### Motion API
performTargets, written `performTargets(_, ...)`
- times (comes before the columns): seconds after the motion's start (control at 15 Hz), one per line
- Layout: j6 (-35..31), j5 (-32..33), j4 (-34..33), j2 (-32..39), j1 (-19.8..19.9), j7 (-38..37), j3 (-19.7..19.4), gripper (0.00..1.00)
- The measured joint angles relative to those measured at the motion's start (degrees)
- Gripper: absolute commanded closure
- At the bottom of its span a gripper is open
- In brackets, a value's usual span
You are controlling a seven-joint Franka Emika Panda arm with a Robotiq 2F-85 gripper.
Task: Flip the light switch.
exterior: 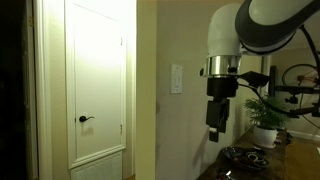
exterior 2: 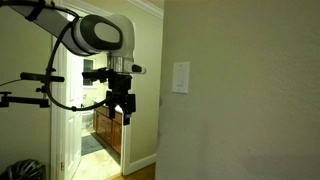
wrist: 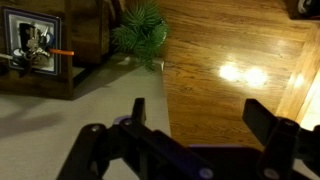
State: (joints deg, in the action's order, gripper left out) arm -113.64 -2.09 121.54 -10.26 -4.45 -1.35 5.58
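The light switch (exterior: 177, 78) is a small white upright plate on the beige wall; it shows in both exterior views (exterior 2: 181, 77). My gripper (exterior: 215, 131) hangs pointing down from the arm, away from the wall and lower than the switch in an exterior view. In an exterior view (exterior 2: 121, 110) it hangs in front of a doorway, well to the side of the switch. In the wrist view the two dark fingers (wrist: 200, 112) stand wide apart with nothing between them, over wooden floor. The switch is not in the wrist view.
A white door (exterior: 97, 85) with a black lever handle (exterior: 85, 119) stands beyond the wall corner. A potted green plant (exterior: 265, 118) sits on a table by the arm, also in the wrist view (wrist: 140, 28). A wooden cabinet (wrist: 40, 45) stands nearby.
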Motion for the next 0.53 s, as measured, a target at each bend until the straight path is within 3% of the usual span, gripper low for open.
performTargets(0.53,-2.0,3.1,-0.2,0.2,2.0,-1.3,-1.3,0.0)
